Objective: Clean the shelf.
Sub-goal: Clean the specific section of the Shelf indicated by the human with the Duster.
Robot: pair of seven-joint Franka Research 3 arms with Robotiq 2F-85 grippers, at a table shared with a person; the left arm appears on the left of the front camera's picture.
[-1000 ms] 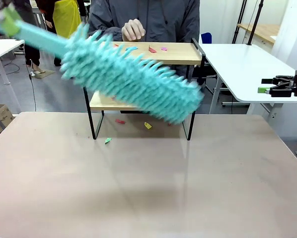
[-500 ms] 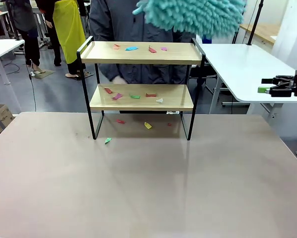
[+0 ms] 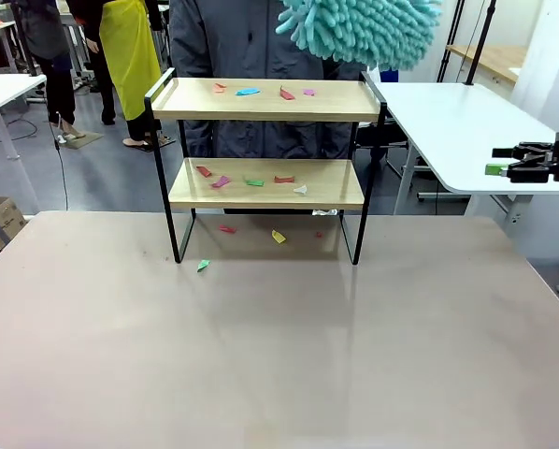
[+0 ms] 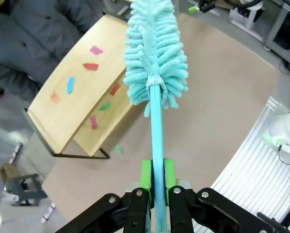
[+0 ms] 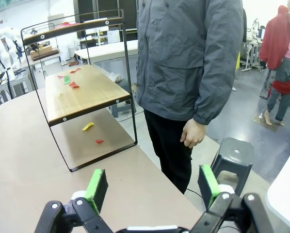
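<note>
Sweep not yet begun: left claw [image 4: 152, 194] clenched on the teal duster [image 4: 154, 53] high near the shelf [image 3: 261, 112], right claw [image 5: 152, 187] released; next, probably down onto the top-board paper scraps [image 3: 249, 92].

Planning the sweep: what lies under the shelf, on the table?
Under the shelf, the table holds a red scrap, a yellow scrap and a tiny red bit; a green scrap lies by a front leg. The lower board hides the far strip.

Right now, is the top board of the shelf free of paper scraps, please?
No, several coloured scraps lie on the top board of the shelf.
</note>
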